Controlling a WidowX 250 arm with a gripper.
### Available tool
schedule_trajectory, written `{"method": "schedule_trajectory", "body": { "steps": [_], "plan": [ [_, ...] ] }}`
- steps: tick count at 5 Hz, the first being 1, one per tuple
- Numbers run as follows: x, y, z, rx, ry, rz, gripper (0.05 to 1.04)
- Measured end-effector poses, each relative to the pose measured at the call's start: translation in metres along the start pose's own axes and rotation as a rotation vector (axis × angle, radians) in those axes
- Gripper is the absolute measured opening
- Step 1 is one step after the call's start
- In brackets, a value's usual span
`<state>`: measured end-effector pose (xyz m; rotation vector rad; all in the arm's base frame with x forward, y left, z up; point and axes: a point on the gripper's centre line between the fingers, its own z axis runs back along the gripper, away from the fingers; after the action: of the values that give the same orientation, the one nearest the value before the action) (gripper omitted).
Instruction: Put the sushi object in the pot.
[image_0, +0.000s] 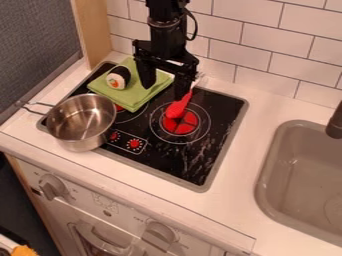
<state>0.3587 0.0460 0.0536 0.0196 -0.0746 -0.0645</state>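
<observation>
White wall tiles back a pale counter with a black stovetop set into it. Item one, on my clock centered on the sushi, twelve at the top of the view: said sushi, black-sided with a white and orange face, on a folded green cloth over the stovetop's ten o'clock corner. At three o'clock, near it: my black gripper, fingers parted, holding nothing. At seven: one metal pot, upright, wire handle toward its own ten o'clock. At four: one red utensil on a red-centered burner; farther out, one gray sink. Near six: white oven front with knobs.
</observation>
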Motion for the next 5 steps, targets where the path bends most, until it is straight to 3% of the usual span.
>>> {"method": "schedule_trajectory", "body": {
  "steps": [1, 3, 4, 5],
  "plan": [
    [-0.005, 0.000, -0.013, -0.008, 0.042, 0.001, 1.001],
    [0.000, 0.061, 0.008, 0.012, 0.039, 0.150, 1.001],
    [0.003, 0.088, 0.002, 0.031, 0.059, 0.207, 1.001],
    [0.003, 0.102, -0.020, 0.033, 0.103, 0.234, 1.001]
  ]
}}
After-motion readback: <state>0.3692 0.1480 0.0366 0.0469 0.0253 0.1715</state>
